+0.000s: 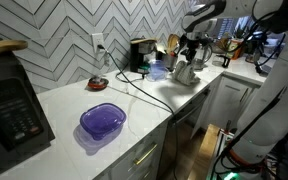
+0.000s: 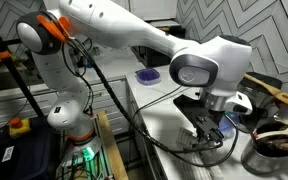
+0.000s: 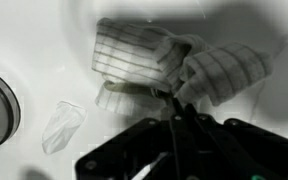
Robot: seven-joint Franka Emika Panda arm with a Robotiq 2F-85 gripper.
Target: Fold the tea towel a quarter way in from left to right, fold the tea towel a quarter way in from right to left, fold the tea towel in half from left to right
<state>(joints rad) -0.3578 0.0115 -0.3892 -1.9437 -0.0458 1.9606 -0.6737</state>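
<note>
Two bunched lobes of checked tea towel at upper centre of the wrist view, on the white worktop. End effector at bottom centre, tips pressed together at the cloth's lower fold, seemingly clamped on it. Looks thin, limp and light: likely to sag, drag and crease rather than hold shape. Best pinched at a free corner or hem, single layer, away from the small translucent object at lower left.

Tea towel: soft woven cloth, whitish with thin dark checks, matt, creased.
Worktop: smooth, white, faint sheen.
Bowl: translucent purple plastic, glossy.
Pincer: black, matt, hard-looking.
Wall tiles: pale, glazed, glossy.
</note>
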